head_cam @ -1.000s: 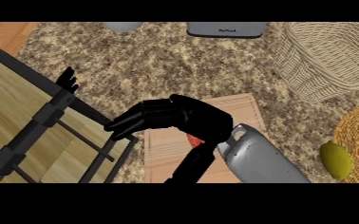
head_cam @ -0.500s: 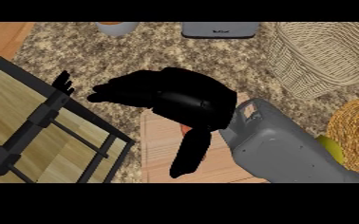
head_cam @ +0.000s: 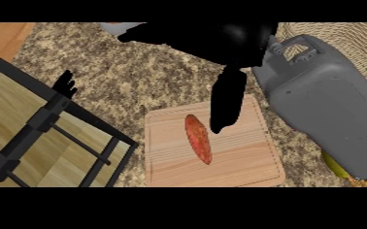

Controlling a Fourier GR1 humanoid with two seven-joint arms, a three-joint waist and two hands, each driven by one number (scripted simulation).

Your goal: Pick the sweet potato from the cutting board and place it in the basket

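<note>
An orange-red sweet potato [head_cam: 198,138] lies lengthwise on the wooden cutting board [head_cam: 243,160], left of its middle. My right hand [head_cam: 215,39] hovers open over the board's far edge, its fingers stretched toward the left and its thumb [head_cam: 225,102] hanging down beside the potato's far end. It holds nothing. The grey right forearm [head_cam: 323,97] fills the right side. Behind it at the top right shows part of the woven basket [head_cam: 337,31]. My left hand [head_cam: 66,84] rests at the left, fingers up.
A black metal frame [head_cam: 50,126] over wooden slats runs along the left side. A grey object [head_cam: 114,27] peeks out at the far edge. A yellow-green item [head_cam: 335,166] shows under the right forearm. Speckled counter surrounds the board.
My right hand has moved away from the board toward the far right, uncovering the sweet potato. The left hand has kept its place.
</note>
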